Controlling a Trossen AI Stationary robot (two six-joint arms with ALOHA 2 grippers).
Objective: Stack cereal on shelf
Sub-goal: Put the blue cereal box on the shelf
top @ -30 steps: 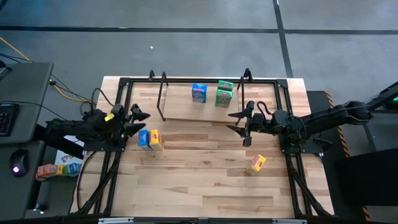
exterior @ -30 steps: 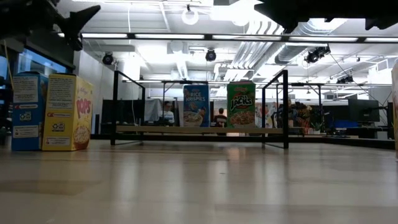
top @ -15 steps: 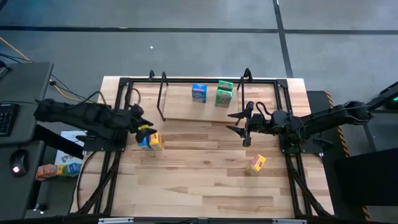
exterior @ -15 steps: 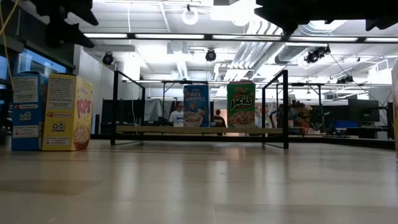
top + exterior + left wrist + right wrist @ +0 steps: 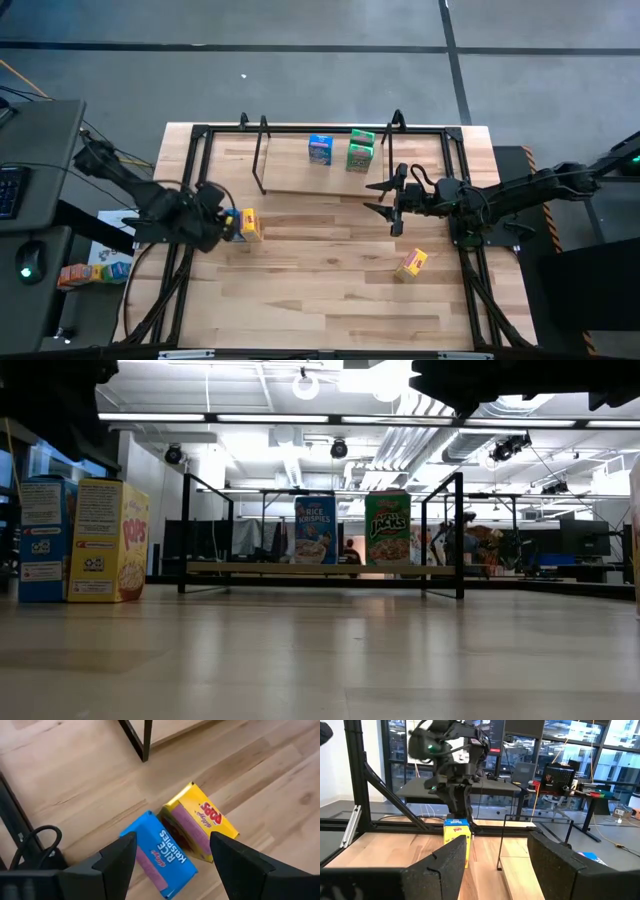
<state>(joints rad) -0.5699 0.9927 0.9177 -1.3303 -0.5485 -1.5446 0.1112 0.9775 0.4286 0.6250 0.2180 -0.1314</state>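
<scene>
Moved since a second ago: left gripper (image 5: 222, 222), formerly above and just left of the floor pair, now swung down directly over it; right arm unchanged.

Item 1, left gripper: fingers (image 5: 117, 860) spread wide, straddling the blue Rice Krispies box (image 5: 159, 856) and the yellow Pops box (image 5: 197, 822), which stand touching on the table (image 5: 320, 290) left of the shelf.

Item 2, shelf (image 5: 300, 185): at the table's far edge, carrying a second blue box (image 5: 320, 148) and two green boxes (image 5: 360, 150), one behind the other.

Item 3, right gripper (image 5: 385, 198): hovering beside the shelf's right end, jaws apart, holding nothing.

Item 4, orange box (image 5: 411, 264): lying alone, near right.

Handling advice: centre on one box only, likely the blue; close across its narrow faces without nudging its neighbour.
</scene>
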